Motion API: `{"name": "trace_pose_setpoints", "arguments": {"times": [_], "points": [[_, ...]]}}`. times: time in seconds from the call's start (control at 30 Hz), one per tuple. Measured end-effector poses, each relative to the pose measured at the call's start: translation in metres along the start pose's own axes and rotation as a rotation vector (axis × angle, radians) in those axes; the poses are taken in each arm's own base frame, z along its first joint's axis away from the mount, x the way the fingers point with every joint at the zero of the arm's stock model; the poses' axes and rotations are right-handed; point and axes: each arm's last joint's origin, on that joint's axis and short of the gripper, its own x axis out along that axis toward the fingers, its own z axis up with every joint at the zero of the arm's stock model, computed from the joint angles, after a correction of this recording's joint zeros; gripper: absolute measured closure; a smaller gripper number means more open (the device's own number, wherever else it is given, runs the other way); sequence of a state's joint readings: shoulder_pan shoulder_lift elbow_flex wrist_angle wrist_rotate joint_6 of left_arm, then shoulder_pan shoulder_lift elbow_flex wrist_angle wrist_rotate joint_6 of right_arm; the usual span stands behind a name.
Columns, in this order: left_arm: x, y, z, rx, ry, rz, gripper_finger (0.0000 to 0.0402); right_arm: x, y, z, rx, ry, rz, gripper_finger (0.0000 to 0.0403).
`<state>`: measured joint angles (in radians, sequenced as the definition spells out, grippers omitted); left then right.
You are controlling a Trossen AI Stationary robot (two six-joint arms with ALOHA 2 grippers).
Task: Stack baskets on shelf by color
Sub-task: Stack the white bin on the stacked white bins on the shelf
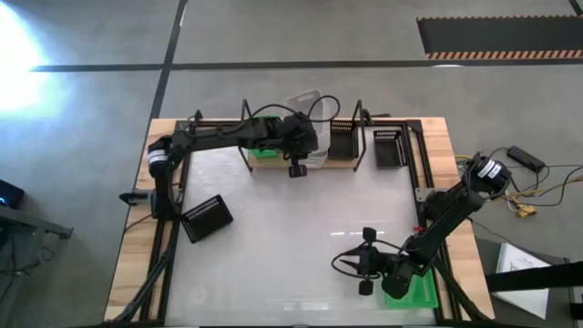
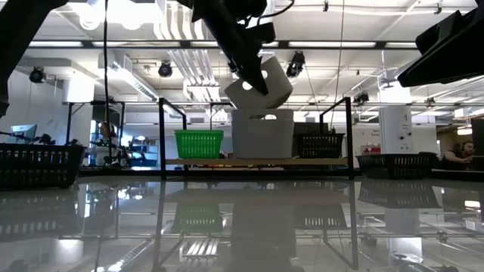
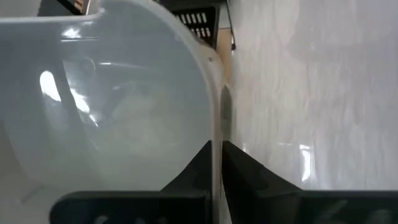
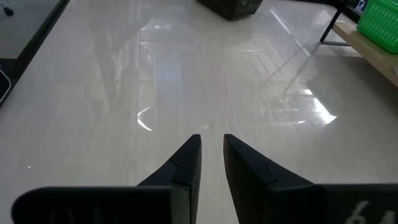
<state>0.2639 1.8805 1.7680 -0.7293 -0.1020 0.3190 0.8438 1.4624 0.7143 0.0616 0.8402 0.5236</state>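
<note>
My left gripper (image 1: 302, 137) reaches over the wood shelf (image 2: 227, 162) at the table's far side and is shut on a translucent white basket (image 2: 261, 83), which hangs tilted above a second white basket (image 2: 262, 134) standing on the plank. To either side of that one, a green basket (image 2: 199, 143) and a black basket (image 2: 318, 143) stand on the plank too. My right gripper (image 4: 212, 140) hovers over bare table near the near right corner, shut with only a slit between its fingertips. Beside it lies a green basket (image 1: 414, 287). My left gripper pinches the held white basket's side wall at its rim (image 3: 216, 134). One finger (image 3: 196, 165) is inside the basket and one finger (image 3: 245, 168) is outside. The basket is lifted clear and tilted, above the white basket on the shelf.
A black basket (image 1: 208, 217) lies on the table's left part, and another black basket (image 1: 390, 146) sits right of the shelf. Black wire uprights (image 2: 162, 136) stand at the shelf's ends. The table's middle (image 1: 301, 228) is bare and glossy.
</note>
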Motion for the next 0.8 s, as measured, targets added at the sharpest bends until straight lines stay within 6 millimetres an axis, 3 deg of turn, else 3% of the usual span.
{"name": "trace_pose_setpoints", "arguments": {"times": [0.23,0.57,0.8], "points": [[0.002,0.003,-0.004,-0.025,0.013,-0.028,0.0393,0.0,0.0,0.0,-0.002,0.0,0.0,0.0342],[0.002,0.005,-0.005,-0.052,0.012,-0.031,0.0293,0.0,0.0,0.0,0.0,0.0,0.0,0.0342],[-0.012,0.009,0.003,-0.091,-0.016,0.003,0.0275,0.0,0.0,0.0,-0.002,0.001,0.0,0.0342]]}}
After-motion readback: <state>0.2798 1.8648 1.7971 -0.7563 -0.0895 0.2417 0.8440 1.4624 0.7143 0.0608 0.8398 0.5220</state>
